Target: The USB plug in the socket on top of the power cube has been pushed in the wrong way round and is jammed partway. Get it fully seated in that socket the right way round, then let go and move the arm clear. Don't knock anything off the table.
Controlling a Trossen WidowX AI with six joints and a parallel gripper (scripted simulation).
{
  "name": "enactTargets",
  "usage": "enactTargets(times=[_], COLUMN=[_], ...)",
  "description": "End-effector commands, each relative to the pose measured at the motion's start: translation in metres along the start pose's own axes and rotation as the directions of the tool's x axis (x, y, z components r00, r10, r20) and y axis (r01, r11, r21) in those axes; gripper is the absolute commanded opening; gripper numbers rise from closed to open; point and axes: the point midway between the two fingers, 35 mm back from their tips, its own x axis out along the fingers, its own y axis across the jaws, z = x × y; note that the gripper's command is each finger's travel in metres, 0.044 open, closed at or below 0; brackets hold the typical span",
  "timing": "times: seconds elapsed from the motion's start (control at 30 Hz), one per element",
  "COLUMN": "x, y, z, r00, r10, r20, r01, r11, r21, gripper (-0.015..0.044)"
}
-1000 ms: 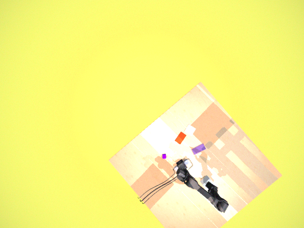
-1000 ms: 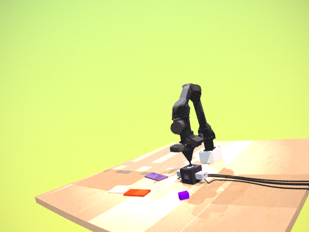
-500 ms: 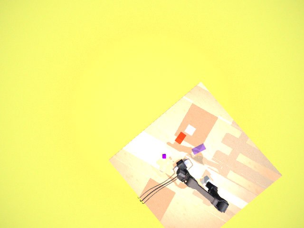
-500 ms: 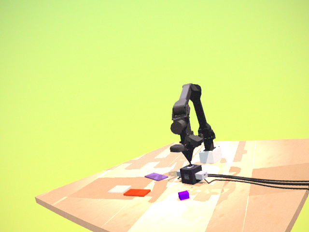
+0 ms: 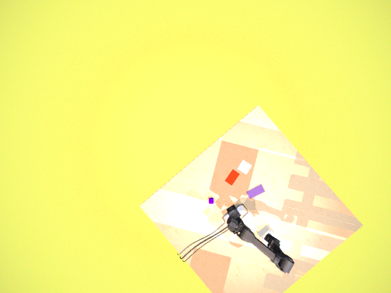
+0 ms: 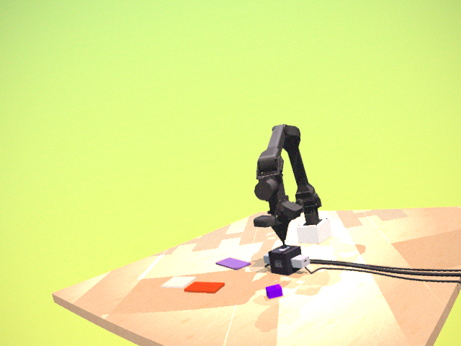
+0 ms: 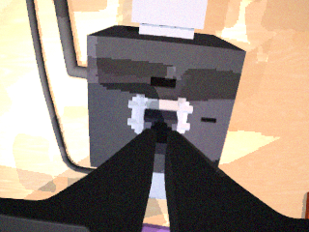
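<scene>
— Jaws pinched nearly shut on the USB plug (image 7: 160,111), from what I can see; the gripper (image 7: 158,130) comes straight down onto the top of the power cube (image 6: 284,259), and the plug's pale body shows on either side of the fingertips.

— So where's the plug now?

— At the socket on top of the cube, right under the arm. Whether it's fully home I can't tell from here. I'd guess it's mid-insertion, or pressing down.

— And next?

— If it's the right way round, a straight push down until it seats, then open up and lift well away from the cube.

— Anything close by?

— Another white plug (image 6: 300,261) and its cables (image 6: 379,269) on the cube's side, a small purple block (image 6: 274,290) near the cube on the counter (image 6: 372,316), and flat tiles further off.
</scene>
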Motion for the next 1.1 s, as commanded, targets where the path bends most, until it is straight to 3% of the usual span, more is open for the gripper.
enactTargets(times=[0.0,0.2,0.33,1.07], x=[0.0016,0.0016,0.0,-0.0037], y=[-0.0004,-0.0004,0.0,0.0], z=[0.0001,0.0001,0.0,0.0], r00=[1.0,1.0,1.0,1.0], r10=[0.0,0.0,0.0,0.0], r20=[0.0,0.0,0.0,0.0], r01=[0.0,0.0,0.0,0.0], r11=[1.0,1.0,1.0,1.0], r21=[0.004,0.004,0.0,0.0], gripper=[0.0,0.0,0.0095,0.0095])
